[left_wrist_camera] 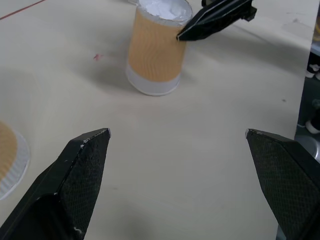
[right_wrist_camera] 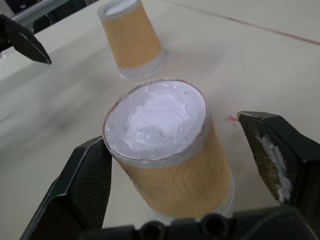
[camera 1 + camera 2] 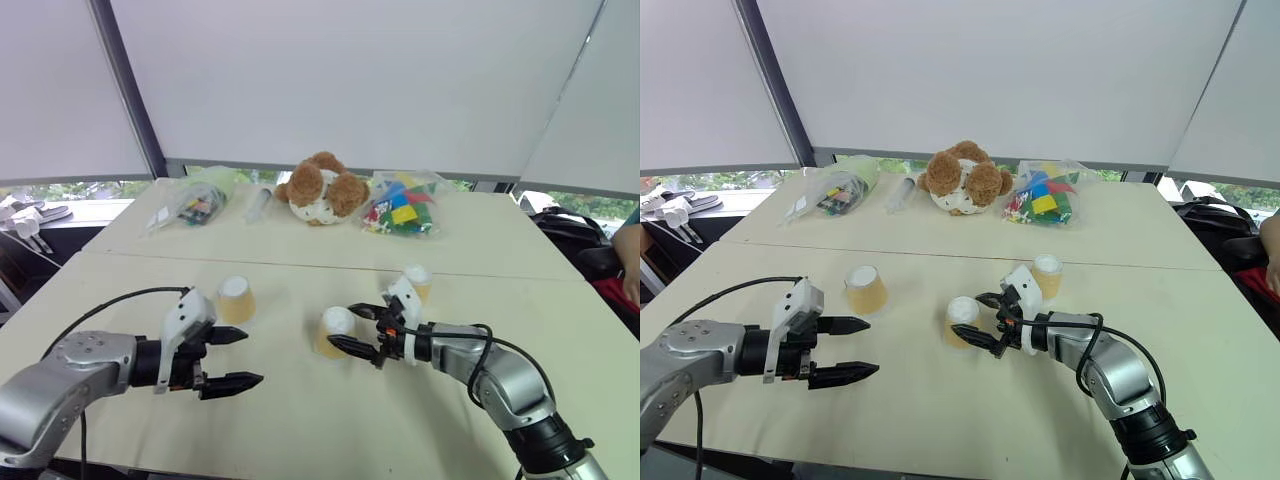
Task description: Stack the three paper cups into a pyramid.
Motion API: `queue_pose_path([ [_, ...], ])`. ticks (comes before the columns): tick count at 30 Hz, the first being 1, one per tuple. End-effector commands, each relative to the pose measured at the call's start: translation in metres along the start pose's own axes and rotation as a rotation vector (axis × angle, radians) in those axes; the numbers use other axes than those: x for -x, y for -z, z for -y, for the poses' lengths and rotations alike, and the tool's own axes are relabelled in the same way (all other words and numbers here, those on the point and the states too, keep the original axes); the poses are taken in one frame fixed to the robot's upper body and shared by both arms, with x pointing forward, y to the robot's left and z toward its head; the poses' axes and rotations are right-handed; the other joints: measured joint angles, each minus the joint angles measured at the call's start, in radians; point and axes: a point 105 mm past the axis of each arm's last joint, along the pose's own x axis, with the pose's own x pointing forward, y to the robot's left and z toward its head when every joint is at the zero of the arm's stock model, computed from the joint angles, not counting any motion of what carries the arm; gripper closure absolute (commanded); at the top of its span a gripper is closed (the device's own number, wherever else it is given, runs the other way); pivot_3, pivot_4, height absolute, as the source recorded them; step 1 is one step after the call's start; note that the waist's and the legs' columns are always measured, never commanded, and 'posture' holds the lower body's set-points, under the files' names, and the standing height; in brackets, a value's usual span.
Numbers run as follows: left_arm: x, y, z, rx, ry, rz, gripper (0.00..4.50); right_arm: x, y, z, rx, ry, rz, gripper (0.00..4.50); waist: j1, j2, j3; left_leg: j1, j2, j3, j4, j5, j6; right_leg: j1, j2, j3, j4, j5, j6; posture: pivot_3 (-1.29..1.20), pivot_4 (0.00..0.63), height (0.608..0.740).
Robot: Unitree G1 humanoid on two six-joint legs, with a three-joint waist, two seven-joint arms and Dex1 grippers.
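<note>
Three tan-orange paper cups [image 3: 336, 332] stand inverted, white bases up, apart.

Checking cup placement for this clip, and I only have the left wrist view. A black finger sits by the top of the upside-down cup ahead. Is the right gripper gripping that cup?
Observer: No. The right gripper is open, with one finger on each side of the middle cup and a clear gap at one finger.
Operator: I see part of a second cup at the edge. Where is the third?
Observer: The third cup stands upside down just beyond the right gripper, apart from the others.
Operator: Is anything stacked?
Observer: Nothing. The left cup and the other two each stand alone on the table.
</note>
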Motion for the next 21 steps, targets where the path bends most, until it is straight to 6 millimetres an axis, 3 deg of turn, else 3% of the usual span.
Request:
queue_pose_path([
  [1,0.008,-0.013,-0.002,-0.032,-0.024,0.028,0.00,0.030,-0.047,0.015,0.044,0.082,0.164,0.05,0.002,0.000,0.000,0.000,0.000,0.000,0.000,0.000,0.000,0.000,0.000,0.000,0.000,0.000,0.000,0.00,0.150,0.739],
  [7,0.006,-0.021,-0.007,-0.002,-0.009,0.073,0.00,0.070,-0.079,0.038,0.056,0.213,0.212,0.05,0.000,0.000,0.000,0.000,0.000,0.000,0.000,0.000,0.000,0.001,0.000,0.000,0.000,0.000,0.000,0.00,0.150,0.739],
  [11,-0.002,-0.023,-0.006,-0.004,0.009,0.083,0.00,0.074,-0.074,0.033,0.009,0.163,0.209,0.05,-0.004,0.000,0.000,0.001,0.000,0.000,-0.001,0.000,0.000,0.001,0.000,0.000,0.000,0.000,0.000,0.00,0.150,0.739],
  [15,0.000,-0.040,-0.006,-0.038,0.016,0.115,0.00,0.078,-0.050,0.091,0.013,0.452,0.168,0.05,-0.004,0.000,0.000,0.001,0.000,0.000,-0.001,0.000,0.000,0.001,0.000,0.000,0.000,0.000,0.000,0.00,0.150,0.739],
  [19,0.000,-0.045,-0.003,-0.056,0.032,0.102,0.00,0.071,-0.035,0.124,0.019,0.581,0.143,0.05,-0.006,0.000,0.000,0.001,0.000,0.000,0.000,0.000,0.000,0.000,0.000,0.001,0.000,0.000,0.000,0.00,0.150,0.739],
  [21,0.000,-0.045,-0.002,-0.055,0.030,0.106,0.00,0.066,-0.031,0.131,0.016,0.589,0.148,0.05,-0.006,0.001,0.000,0.001,0.000,0.000,-0.001,0.000,0.000,0.000,0.000,0.001,0.000,0.000,0.001,0.00,0.150,0.739],
])
